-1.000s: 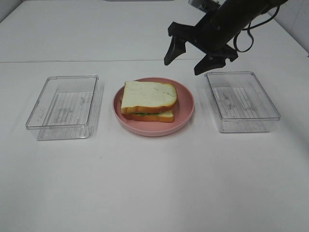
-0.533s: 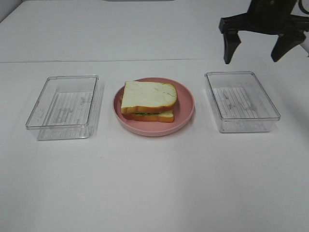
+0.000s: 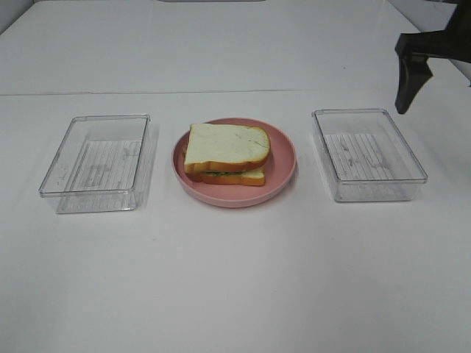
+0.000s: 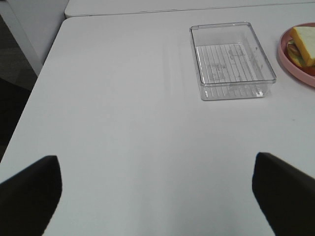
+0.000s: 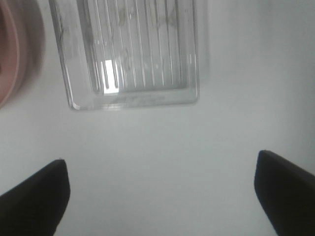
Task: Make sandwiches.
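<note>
The right gripper (image 5: 160,194) stands wide apart and empty, its two black fingertips at the lower corners of its wrist view, bare white table (image 5: 162,147) between them. In the exterior view only one dark finger (image 3: 407,77) shows at the upper right edge, above and beyond the far right corner of the right clear rectangular plastic tray (image 3: 369,154). The left gripper (image 4: 157,191) is likewise spread wide and holds nothing; the exterior view does not show it at all.

Its wrist view shows the table's left edge and the dark floor past it, which the exterior view leaves out. The left clear plastic tray (image 3: 97,162) sits left of centre.

The toy sandwich of white bread slices with orange-brown crust (image 3: 225,153) lies flat on the round pink plate (image 3: 283,173) between the trays, its long axis running left to right, rounded top crust toward the right. Broad open table spans the lower half of the exterior frame.
</note>
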Motion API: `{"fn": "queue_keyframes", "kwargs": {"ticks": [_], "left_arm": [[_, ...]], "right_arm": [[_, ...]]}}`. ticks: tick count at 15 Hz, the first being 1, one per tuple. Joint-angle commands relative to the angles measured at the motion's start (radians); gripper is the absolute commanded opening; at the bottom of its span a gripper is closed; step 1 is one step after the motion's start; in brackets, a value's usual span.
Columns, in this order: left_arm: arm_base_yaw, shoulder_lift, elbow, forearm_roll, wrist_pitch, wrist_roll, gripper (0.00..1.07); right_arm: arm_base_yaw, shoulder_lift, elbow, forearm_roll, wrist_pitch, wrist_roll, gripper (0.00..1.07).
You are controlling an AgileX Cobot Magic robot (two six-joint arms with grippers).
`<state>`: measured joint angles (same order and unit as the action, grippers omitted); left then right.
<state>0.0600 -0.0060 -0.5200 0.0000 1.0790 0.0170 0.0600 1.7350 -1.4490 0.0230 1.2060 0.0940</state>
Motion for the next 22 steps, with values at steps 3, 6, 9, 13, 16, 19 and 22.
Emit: {"fn": "queue_keyframes", "kwargs": {"ticks": [3,6,9,13,16,19,22], "left_arm": [[0.004,-0.014,0.003,-0.006,-0.004,0.001,0.98],[0.004,-0.014,0.003,-0.006,-0.004,0.001,0.98],[0.004,-0.018,0.003,0.000,-0.004,0.001,0.98],[0.004,-0.018,0.003,0.000,-0.004,0.001,0.98],[0.004,-0.018,0.003,0.000,-0.004,0.001,0.98],[0.004,-0.019,0.003,0.000,-0.004,0.001,0.98],[0.004,-0.019,0.003,0.000,-0.004,0.001,0.98]], "right_arm": [[-0.003,-0.612,0.466,0.018,-0.103,0.013,0.96],[-0.003,-1.001,0.675,0.018,-0.110,0.018,0.96],[-0.003,-1.346,0.815,0.017,-0.114,0.007,0.96],[-0.003,-1.656,0.985,0.017,-0.108,-0.018,0.96],[-0.003,-1.774,0.998,0.019,-0.106,-0.055,0.96],[-0.003,-1.771,0.998,0.023,-0.106,-0.069,0.96],[-0.003,-1.771,0.998,-0.012,-0.106,-0.077,0.96]]}}
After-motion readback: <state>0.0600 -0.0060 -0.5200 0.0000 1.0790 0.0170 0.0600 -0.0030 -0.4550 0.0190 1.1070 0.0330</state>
